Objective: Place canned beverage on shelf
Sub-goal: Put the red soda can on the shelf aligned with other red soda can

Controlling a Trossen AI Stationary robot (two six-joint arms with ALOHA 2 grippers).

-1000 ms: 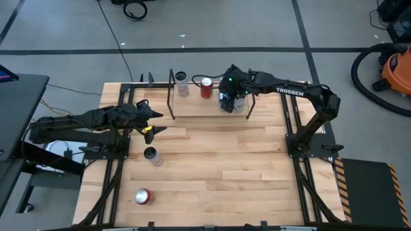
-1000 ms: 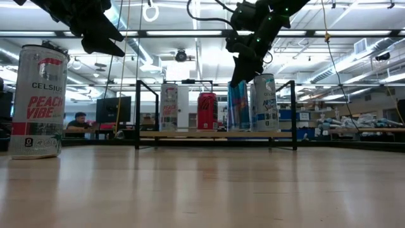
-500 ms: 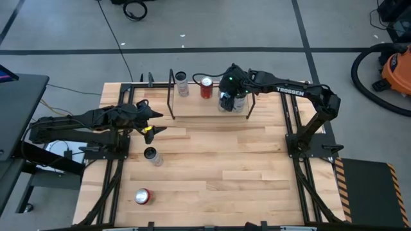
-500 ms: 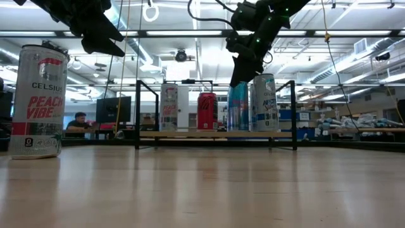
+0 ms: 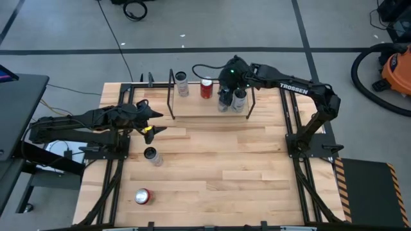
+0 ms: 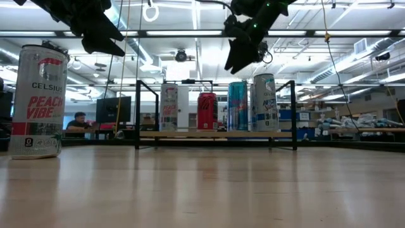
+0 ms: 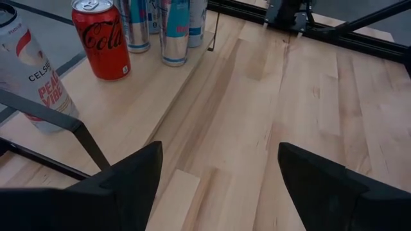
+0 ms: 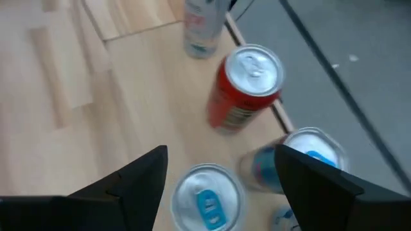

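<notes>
Our left gripper (image 5: 154, 122) hung open and empty over the table's left side, while our right gripper (image 6: 243, 58) stood open, holding nothing, above six upright cans on the far shelf (image 6: 215, 134).

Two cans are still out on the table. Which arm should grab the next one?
Left. The left gripper hangs open right beside the standing can, while the right gripper, also open, is above the shelf at the far side.
</notes>
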